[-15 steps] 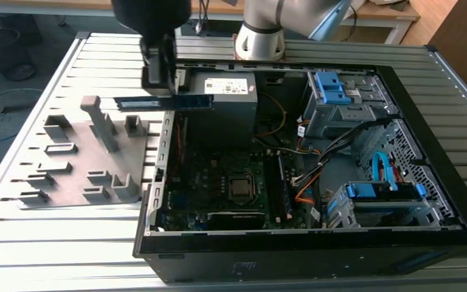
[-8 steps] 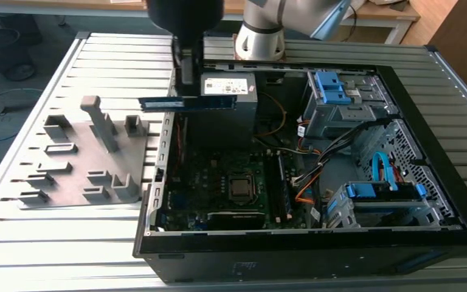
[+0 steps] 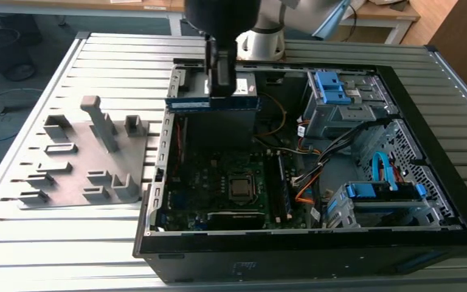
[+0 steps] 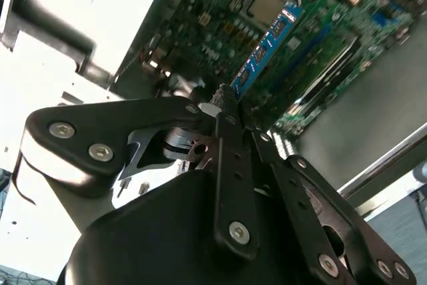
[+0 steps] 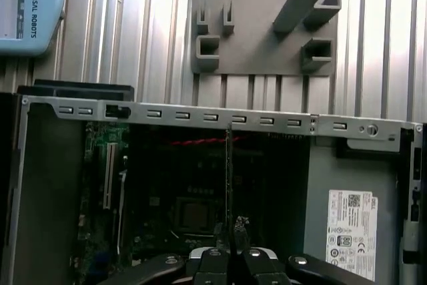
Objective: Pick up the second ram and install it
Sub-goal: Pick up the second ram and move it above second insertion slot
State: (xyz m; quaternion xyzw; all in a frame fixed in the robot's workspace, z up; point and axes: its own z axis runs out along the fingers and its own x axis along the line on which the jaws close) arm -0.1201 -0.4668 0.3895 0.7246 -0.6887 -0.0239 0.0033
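The second ram (image 3: 209, 104) is a long blue-green stick held level above the back of the open computer case (image 3: 428, 152). My gripper (image 3: 222, 91) comes down from above and is shut on the stick's middle. The second wrist view has the ram (image 4: 267, 41) sticking out past the closed fingertips (image 4: 229, 108), over the motherboard (image 4: 320, 25). Seen edge-on in the first wrist view, the ram (image 5: 229, 171) is a thin line rising from my gripper (image 5: 235, 231), to the right of the processor socket (image 5: 193, 215).
A grey slotted holder (image 3: 87, 159) lies on the ribbed table at the exterior view's left of the case. Inside the case are the motherboard (image 3: 209, 188), a dark stick standing in a slot (image 3: 283, 185), cables (image 3: 315, 164) and blue-latched drive bays (image 3: 335, 91).
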